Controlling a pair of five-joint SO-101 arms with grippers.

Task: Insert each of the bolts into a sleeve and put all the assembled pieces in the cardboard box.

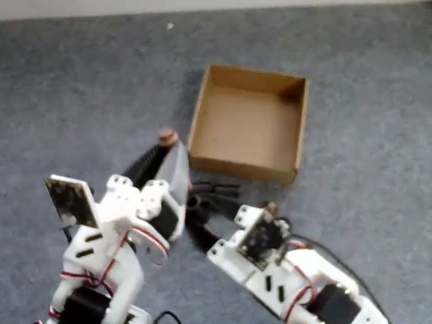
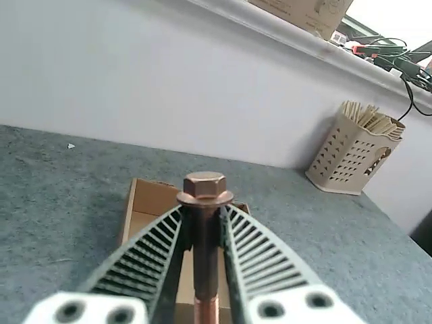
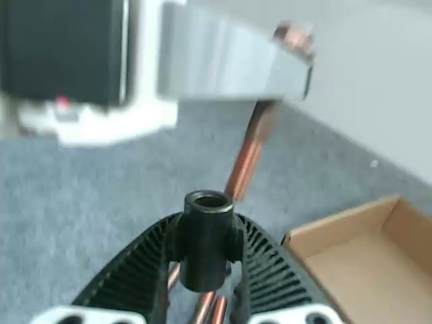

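We hold bolt and sleeve close together, just short of the box.
The open brown cardboard box (image 1: 241, 167) lies on the grey carpet (image 1: 56, 93), with no piece in it. Near its front wall, our left gripper (image 2: 202, 214) is clamped on the copper-coloured hex-head bolt (image 2: 204, 192), head up, shank running down between the ribbed jaws. Our right gripper (image 3: 206, 228) grips the short black cylindrical sleeve (image 3: 205, 253) upright, bore open upward. The shank slants down toward that bore from beyond it. Its tip is hidden behind the sleeve's rim, so we cannot tell whether they are aligned or touching.

Grey carpet (image 1: 56, 93), white wall (image 2: 135, 88)
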